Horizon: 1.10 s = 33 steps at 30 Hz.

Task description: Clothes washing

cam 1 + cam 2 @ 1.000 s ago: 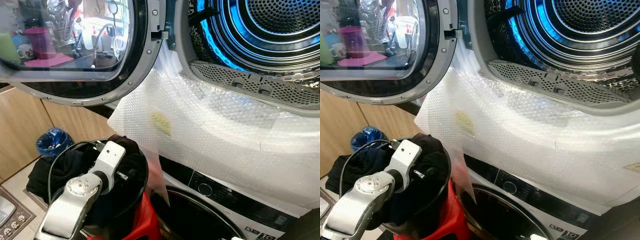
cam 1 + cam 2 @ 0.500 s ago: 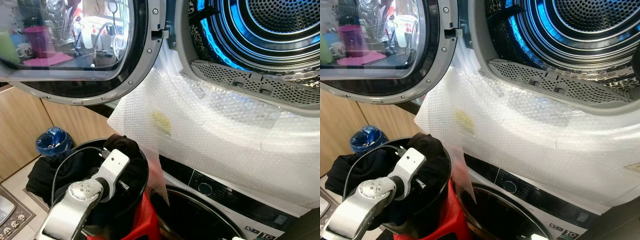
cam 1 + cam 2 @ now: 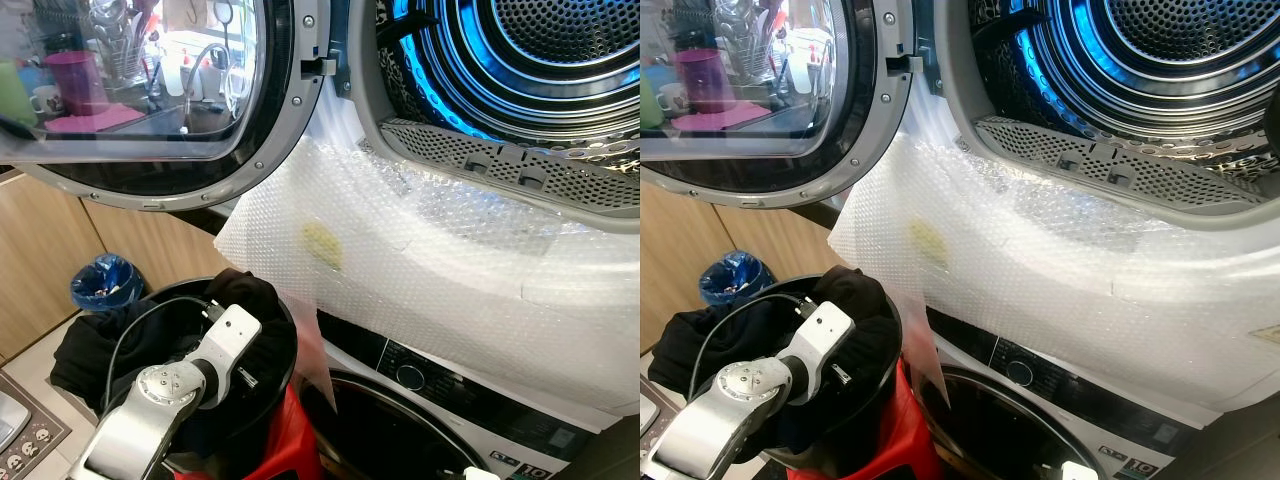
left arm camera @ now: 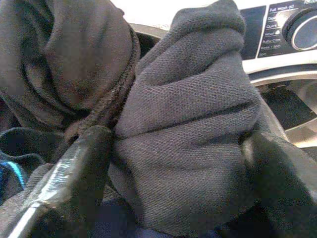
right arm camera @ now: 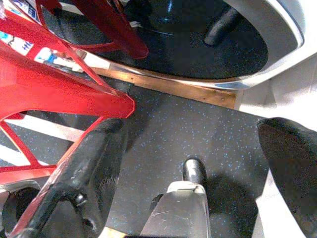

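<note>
Since a second ago the left arm (image 3: 165, 395) has sunk lower into the black bucket (image 3: 285, 335), its white wrist now down among the dark clothes (image 3: 90, 345).

Head views: the bucket sits on a red stool (image 3: 905, 435) before the stacked machines. The clothes heap fills it and spills over its left rim, lying roughly crosswise, with no clear long axis. The arm covers the pile's middle, and the fingers themselves are buried out of sight. Above, the upper drum (image 3: 520, 70) stands open, lit blue, its round door (image 3: 150, 100) swung to the left; bubble wrap (image 3: 440, 270) hangs down the front. The lower machine's door (image 3: 990, 425) is cut off by the frame edge.

Left wrist view: the left gripper (image 4: 178, 163) has its two black fingers (image 4: 74, 173) spread wide open around a bunched fold of grey-black knit cloth that bulges up between them. A control panel (image 4: 285, 29) shows behind, partly cut off.

Right wrist view: the right gripper (image 5: 198, 158) hangs idle with fingers wide apart over dark speckled floor (image 5: 168, 134), beside the stool's red legs.
</note>
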Motion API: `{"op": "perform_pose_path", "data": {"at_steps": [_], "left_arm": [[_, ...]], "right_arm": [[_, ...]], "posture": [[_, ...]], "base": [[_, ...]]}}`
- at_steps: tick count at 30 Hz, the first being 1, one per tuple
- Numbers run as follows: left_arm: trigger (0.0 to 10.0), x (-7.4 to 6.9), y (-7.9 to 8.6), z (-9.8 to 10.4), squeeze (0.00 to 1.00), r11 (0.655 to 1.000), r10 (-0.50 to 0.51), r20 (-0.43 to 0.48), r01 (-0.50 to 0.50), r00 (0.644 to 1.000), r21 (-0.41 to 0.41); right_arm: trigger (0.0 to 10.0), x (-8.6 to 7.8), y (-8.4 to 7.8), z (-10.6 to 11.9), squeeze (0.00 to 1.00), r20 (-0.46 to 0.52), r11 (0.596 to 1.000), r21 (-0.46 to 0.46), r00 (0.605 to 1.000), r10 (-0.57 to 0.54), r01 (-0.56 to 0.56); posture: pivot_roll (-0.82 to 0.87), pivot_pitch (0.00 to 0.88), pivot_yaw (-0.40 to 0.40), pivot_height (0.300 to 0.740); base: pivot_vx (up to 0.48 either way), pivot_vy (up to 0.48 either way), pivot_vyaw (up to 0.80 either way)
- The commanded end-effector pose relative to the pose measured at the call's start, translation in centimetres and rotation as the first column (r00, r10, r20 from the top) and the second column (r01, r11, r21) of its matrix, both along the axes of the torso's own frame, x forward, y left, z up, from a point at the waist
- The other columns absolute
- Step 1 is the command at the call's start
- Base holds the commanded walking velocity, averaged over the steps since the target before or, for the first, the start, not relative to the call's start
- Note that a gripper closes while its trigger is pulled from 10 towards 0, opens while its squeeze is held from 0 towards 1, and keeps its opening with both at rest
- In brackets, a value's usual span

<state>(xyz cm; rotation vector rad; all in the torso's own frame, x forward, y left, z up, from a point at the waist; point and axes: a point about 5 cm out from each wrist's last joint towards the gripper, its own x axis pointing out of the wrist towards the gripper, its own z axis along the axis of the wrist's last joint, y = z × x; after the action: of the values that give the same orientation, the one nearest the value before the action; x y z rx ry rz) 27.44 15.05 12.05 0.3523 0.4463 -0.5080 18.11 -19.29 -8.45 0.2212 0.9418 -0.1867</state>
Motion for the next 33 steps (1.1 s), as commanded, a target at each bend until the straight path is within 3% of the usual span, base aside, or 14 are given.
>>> {"op": "perform_pose_path", "data": {"at_steps": [1,2,3,20,33], "left_arm": [[1.9,-0.73,-0.32,-1.30,0.00,1.000,-0.018,-0.062,0.019,0.998,0.009],[0.1,-0.83,-0.33,-1.40,0.00,1.000,-0.019,-0.065,0.020,0.998,0.011],[0.0,-1.00,-0.34,-1.54,0.00,1.000,-0.017,-0.072,0.018,0.997,0.008],[0.0,-1.45,-0.41,-2.05,0.00,1.000,-0.019,-0.099,0.021,0.995,0.018],[0.0,-1.38,-0.35,-1.77,0.00,1.000,0.023,-0.065,-0.023,0.998,-0.001]], "right_arm": [[10.0,-0.42,-0.09,-0.20,0.00,-0.018,1.000,0.004,1.000,-0.011,0.011],[10.0,-0.43,-0.09,-0.20,0.00,-0.018,1.000,0.004,1.000,-0.011,0.011],[10.0,-0.43,-0.11,-0.20,0.00,-0.018,1.000,0.004,1.000,-0.011,0.011],[10.0,-0.41,-0.05,-0.20,0.00,-0.020,1.000,0.009,1.000,-0.002,0.003],[10.0,-0.40,-0.02,-0.21,0.00,-0.021,1.000,0.009,1.000,0.002,-0.002]], "posture": [[0.05,0.069,-0.033,0.740],[0.05,0.069,-0.033,0.740],[0.05,0.071,-0.035,0.740],[0.05,0.067,-0.038,0.740],[0.05,0.066,-0.039,0.740]], "base": [[0.000,0.000,0.00],[0.000,0.000,0.00],[0.000,0.000,0.00],[0.000,0.000,0.00],[0.000,0.000,0.00]]}}
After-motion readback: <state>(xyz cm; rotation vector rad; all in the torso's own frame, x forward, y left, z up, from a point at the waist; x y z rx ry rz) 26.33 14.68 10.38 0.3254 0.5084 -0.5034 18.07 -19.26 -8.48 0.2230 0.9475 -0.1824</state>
